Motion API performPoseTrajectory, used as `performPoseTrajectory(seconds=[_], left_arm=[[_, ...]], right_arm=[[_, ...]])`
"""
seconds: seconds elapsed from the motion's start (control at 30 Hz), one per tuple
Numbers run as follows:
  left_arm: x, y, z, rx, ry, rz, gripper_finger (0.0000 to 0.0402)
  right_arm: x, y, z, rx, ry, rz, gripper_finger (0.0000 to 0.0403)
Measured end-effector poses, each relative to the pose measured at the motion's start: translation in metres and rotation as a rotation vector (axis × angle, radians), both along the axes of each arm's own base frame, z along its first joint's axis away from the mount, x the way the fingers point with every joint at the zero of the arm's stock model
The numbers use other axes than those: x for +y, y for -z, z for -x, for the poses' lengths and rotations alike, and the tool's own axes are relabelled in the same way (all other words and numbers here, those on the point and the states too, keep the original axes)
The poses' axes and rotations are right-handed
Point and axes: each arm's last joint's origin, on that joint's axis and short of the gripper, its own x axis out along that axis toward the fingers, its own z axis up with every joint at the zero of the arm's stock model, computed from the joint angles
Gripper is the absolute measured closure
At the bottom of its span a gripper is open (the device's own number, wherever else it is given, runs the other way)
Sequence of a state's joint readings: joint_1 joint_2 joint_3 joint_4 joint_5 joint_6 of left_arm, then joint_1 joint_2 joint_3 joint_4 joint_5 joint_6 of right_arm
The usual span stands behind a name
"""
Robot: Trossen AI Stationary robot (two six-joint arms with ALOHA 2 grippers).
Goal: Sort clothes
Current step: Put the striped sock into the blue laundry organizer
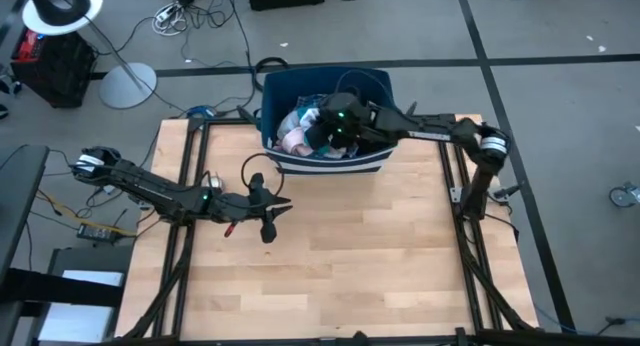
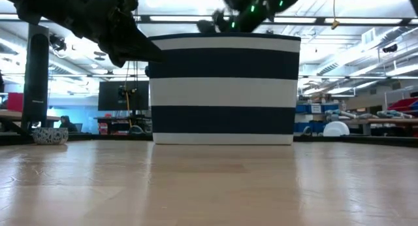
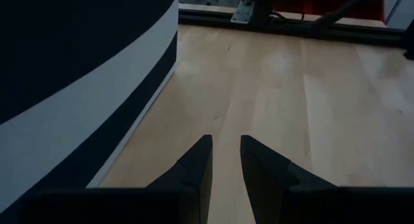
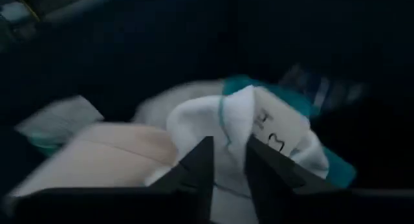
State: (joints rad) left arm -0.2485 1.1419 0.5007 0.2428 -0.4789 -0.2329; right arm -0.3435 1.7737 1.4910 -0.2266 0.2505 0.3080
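You had the right gripper (image 4: 225, 160) down in the bin (image 1: 372, 164), fingers nearly closed just over a white garment with teal trim (image 4: 259, 130); nothing clamped between them yet. Better to open wider, sink onto one fold and lift only that piece. The clothes (image 1: 298, 131) all lay in the bin. Your right arm reached across from the table's edge. Left gripper (image 3: 224, 159), almost shut and empty, hovered well above the table (image 1: 380, 246) beside the bin.

This looks like a lab or workshop: a wood table (image 1: 330, 246) on a metal frame, cables (image 1: 190, 11) on the floor, screens (image 2: 121, 95) and ceiling lights (image 2: 353, 23) behind.
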Motion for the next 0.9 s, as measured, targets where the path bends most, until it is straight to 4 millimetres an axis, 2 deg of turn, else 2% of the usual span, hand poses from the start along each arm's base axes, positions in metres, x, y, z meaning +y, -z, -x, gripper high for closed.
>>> performPoseTrajectory(seconds=[0.13, 0.23, 0.4, 0.5, 0.6, 0.77, 0.9], left_arm=[[0.0, 0.0, 0.0, 0.006, 0.007, -0.018, 0.0317], [0.0, 0.0, 0.0, 0.005, 0.006, -0.018, 0.0317], [0.0, 0.0, 0.0, 0.006, 0.006, -0.018, 0.0317], [0.0, 0.0, 0.0, 0.005, 0.006, -0.018, 0.0317], [0.0, 0.0, 0.0, 0.006, 0.006, -0.017, 0.0317], [0.0, 0.0, 0.0, 0.005, 0.007, -0.015, 0.0317], [0.0, 0.0, 0.0, 0.005, 0.008, -0.015, 0.0317]], right_arm=[[-0.023, 0.03, -0.004, 0.028, 0.013, -0.161, 0.0263], [-0.033, 0.047, -0.005, 0.068, 0.004, -0.225, 0.0224], [-0.04, 0.055, -0.005, 0.067, -0.036, -0.269, 0.0183], [-0.04, 0.044, 0.001, 0.048, -0.045, -0.272, 0.0175], [-0.037, 0.021, 0.016, 0.026, -0.057, -0.279, 0.0176], [-0.025, -0.034, 0.06, -0.024, -0.054, -0.257, 0.0187], [-0.007, -0.07, 0.096, -0.029, -0.076, -0.21, 0.0188]])
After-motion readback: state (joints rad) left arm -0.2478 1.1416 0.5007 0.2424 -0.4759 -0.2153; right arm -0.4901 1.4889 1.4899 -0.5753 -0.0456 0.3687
